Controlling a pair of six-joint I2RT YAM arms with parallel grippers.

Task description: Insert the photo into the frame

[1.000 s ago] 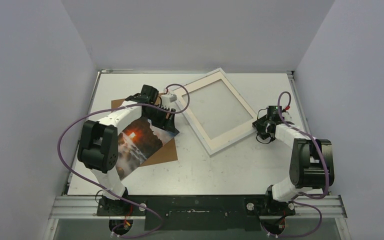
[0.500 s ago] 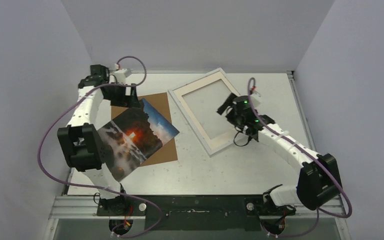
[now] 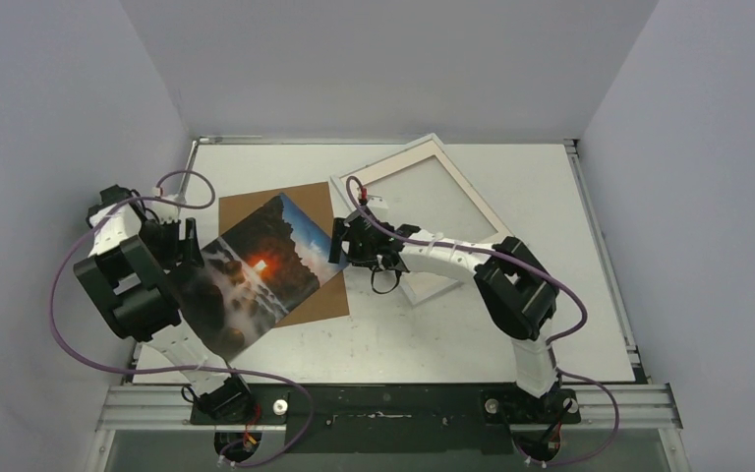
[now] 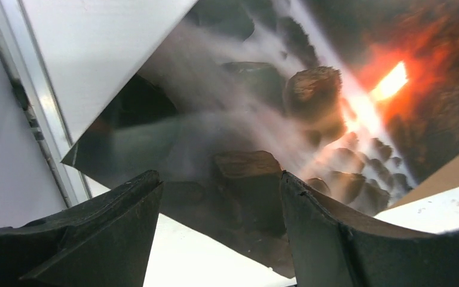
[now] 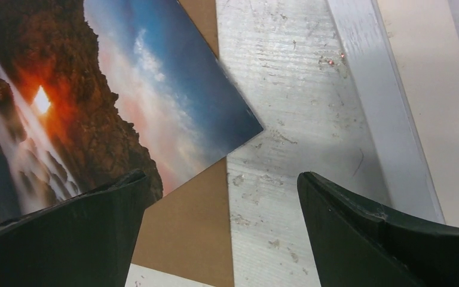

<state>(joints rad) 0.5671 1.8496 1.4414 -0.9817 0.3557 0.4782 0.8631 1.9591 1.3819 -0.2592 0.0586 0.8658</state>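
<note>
Left gripper (image 4: 218, 179): fingers spread, nothing between them, hanging over the dark-rock end of the thin sunset landscape photo (image 3: 256, 270). The photo lies face up and skewed, its far half on the plain brown backing board (image 3: 307, 197), its near-left end on the bare white table (image 3: 433, 334), so it's not in the frame. Right gripper (image 5: 221, 176): jaws wide apart and empty, over the photo's blue-sky corner and the board beneath it. The large white rectangular picture frame (image 3: 385, 160) lies flat just right of that corner, not touching it, glazing side can't be told. Step looks like pickup approach, insertion not begun. Next move likely needs a pinch on one free edge or corner of the flat print, then rotating it to match the frame's angle.
</note>
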